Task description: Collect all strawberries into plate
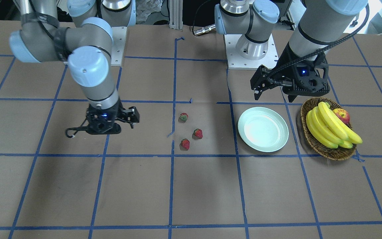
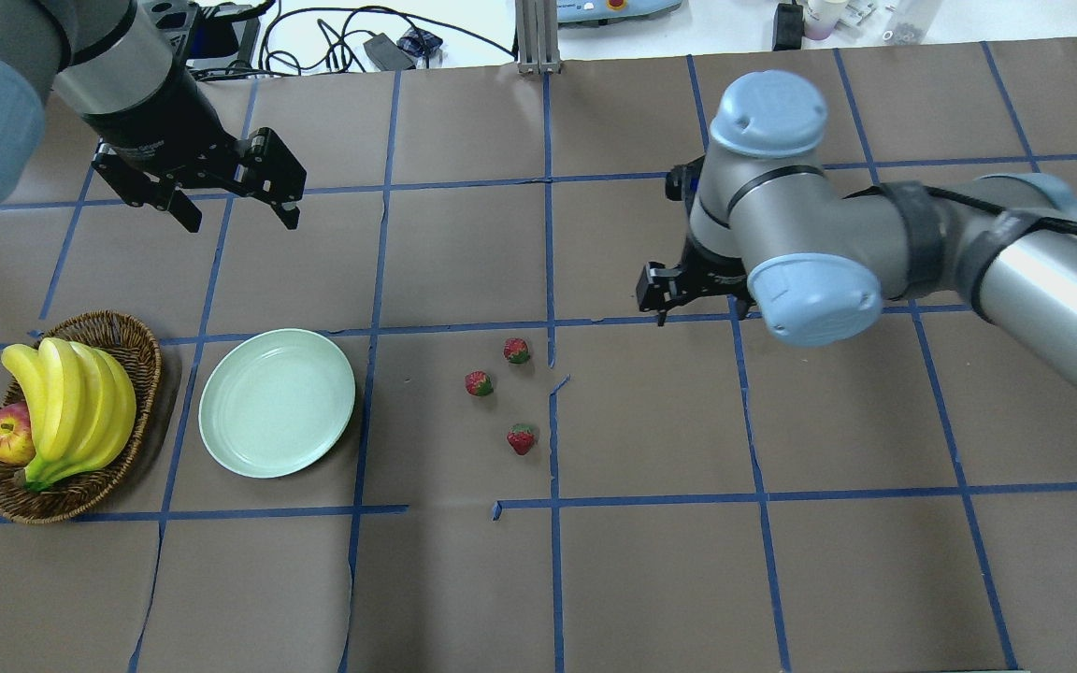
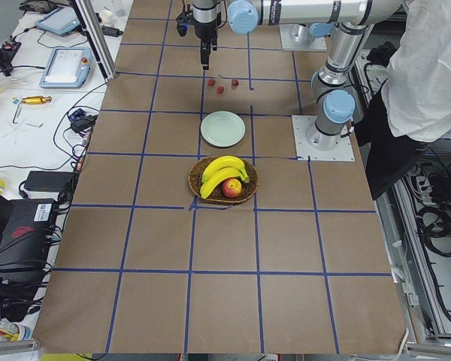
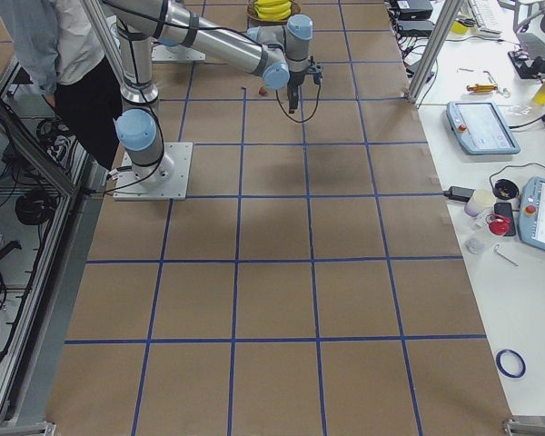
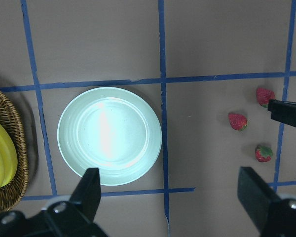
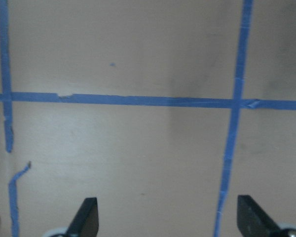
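Three strawberries (image 1: 183,117) (image 1: 197,133) (image 1: 185,144) lie close together on the brown table, also in the overhead view (image 2: 516,350) (image 2: 479,383) (image 2: 521,438) and the left wrist view (image 5: 238,121). The mint-green plate (image 1: 263,129) (image 2: 277,402) (image 5: 109,136) is empty, on the robot's left of them. My left gripper (image 2: 241,222) (image 1: 274,98) (image 5: 172,202) is open and empty, high above the table beyond the plate. My right gripper (image 2: 679,297) (image 1: 124,119) (image 6: 167,222) is open and empty, over bare table on the robot's right of the strawberries.
A brown wicker basket (image 2: 141,346) (image 1: 337,156) with bananas (image 2: 71,402) and a red-yellow apple (image 2: 7,439) stands beside the plate, on its side away from the strawberries. Blue tape lines cross the table. A person (image 3: 428,68) stands by the robot's base.
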Controlling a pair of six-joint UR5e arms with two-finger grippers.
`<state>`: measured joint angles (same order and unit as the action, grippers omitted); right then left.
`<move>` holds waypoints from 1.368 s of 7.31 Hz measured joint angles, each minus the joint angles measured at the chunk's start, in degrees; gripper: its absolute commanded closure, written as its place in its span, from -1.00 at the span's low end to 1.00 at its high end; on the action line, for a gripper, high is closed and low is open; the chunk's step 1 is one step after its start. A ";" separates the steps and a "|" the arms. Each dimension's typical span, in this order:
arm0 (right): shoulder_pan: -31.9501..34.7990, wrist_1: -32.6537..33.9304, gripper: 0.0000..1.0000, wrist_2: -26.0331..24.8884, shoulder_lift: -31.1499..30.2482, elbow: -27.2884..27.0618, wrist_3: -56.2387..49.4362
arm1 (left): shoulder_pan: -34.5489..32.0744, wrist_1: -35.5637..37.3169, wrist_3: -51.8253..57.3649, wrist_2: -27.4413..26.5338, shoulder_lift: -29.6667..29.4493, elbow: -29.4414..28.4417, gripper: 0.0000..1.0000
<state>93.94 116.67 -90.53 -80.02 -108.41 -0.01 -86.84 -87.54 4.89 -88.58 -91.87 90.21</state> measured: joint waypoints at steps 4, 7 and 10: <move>-9.17 -22.24 -1.00 -2.58 -6.20 14.72 -10.22 | 0.00 0.00 -0.15 0.01 -0.14 -0.03 -1.00; -8.55 -29.31 -1.00 -1.94 -10.30 23.85 -6.33 | -0.08 0.00 -0.39 0.27 -0.22 0.00 -1.00; -6.14 -26.69 -1.00 -1.64 -10.20 22.65 -1.75 | -1.82 1.05 -1.03 0.53 -0.33 -0.20 -1.00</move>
<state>87.79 89.98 -92.17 -90.22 -85.76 -1.76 -88.65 -86.49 3.86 -88.05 -92.20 90.01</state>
